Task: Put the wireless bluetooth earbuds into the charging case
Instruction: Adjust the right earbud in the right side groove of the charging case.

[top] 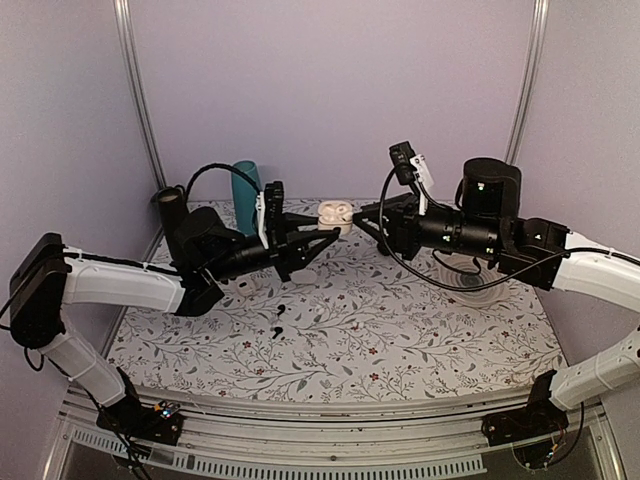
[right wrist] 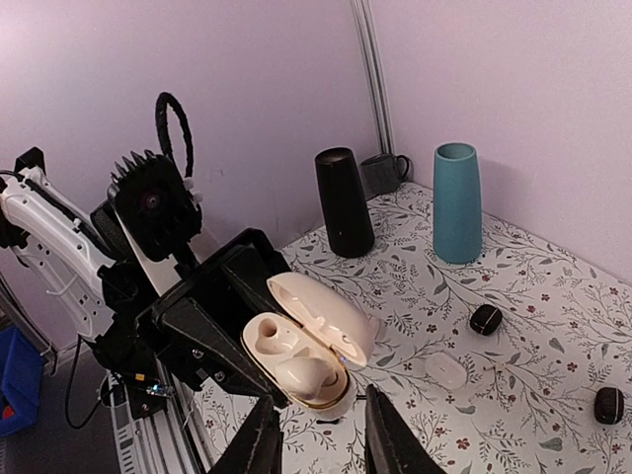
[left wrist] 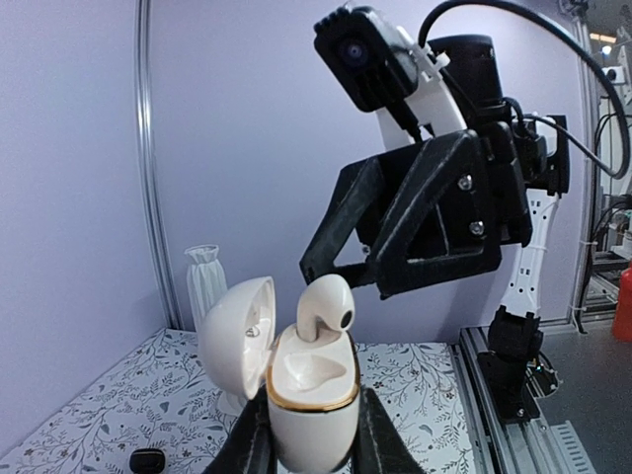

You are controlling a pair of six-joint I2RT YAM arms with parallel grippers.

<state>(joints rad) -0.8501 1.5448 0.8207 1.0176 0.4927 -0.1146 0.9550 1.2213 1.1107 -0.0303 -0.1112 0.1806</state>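
My left gripper (top: 337, 232) is shut on the white charging case (top: 335, 213) and holds it upright in the air, lid open. In the left wrist view the case (left wrist: 314, 400) sits between my fingers. One white earbud (left wrist: 326, 306) stands partly in its right hollow; the other hollow is empty. My right gripper (top: 363, 220) is open and empty, just right of the case. In the right wrist view the case (right wrist: 296, 346) and earbud (right wrist: 314, 373) lie just beyond my open gripper (right wrist: 316, 439). No second white earbud shows.
A teal vase (top: 246, 190) and a black cylinder (top: 170, 205) stand at the back left. A white ribbed vase (left wrist: 205, 281) stands to the right of the case. Small black pieces (top: 278, 320) lie on the floral cloth, with black pebbles (right wrist: 485, 319) and a translucent item (right wrist: 446, 370).
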